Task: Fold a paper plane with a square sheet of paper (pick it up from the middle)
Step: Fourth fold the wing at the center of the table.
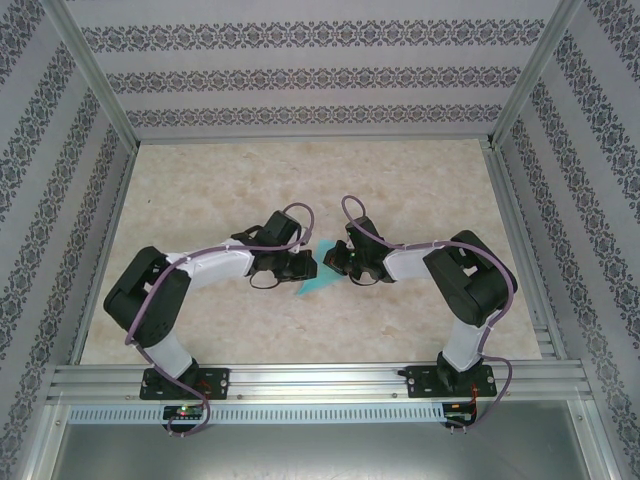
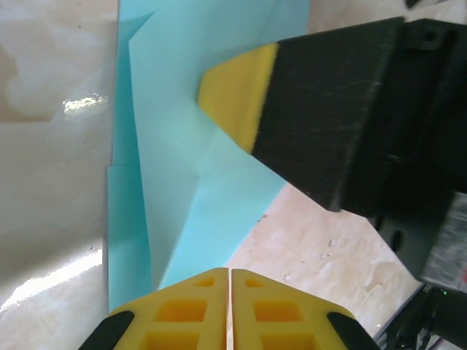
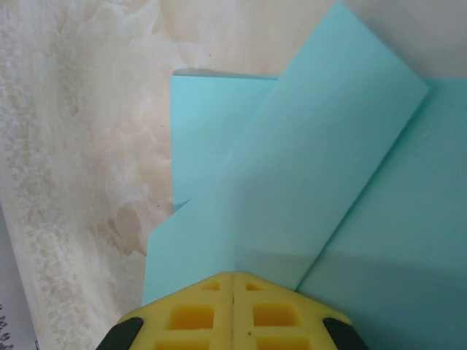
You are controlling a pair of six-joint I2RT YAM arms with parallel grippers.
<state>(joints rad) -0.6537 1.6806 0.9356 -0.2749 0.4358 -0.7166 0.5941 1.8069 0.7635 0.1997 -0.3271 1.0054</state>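
Yellow, hollow-celled fingers [image 2: 182, 317] of the left gripper [image 2: 230, 281] are pressed together with only a hairline seam between them. Their tips meet the near edge of the light-blue sheet of paper [image 2: 175, 168]; whether a layer is nipped in that seam I cannot tell. The right gripper [image 3: 233, 284] is closed the same way, tips resting on the sheet. Just beyond, in the left wrist view, its yellow pad on a scuffed black finger touches an upper flap. The paper is smooth and matte, folded into overlapping flaps with sharp diagonal creases. It lies mid-table between both grippers on the glossy beige marbled table [image 1: 420, 190]. Farthest back stand patterned walls [image 1: 320, 70].
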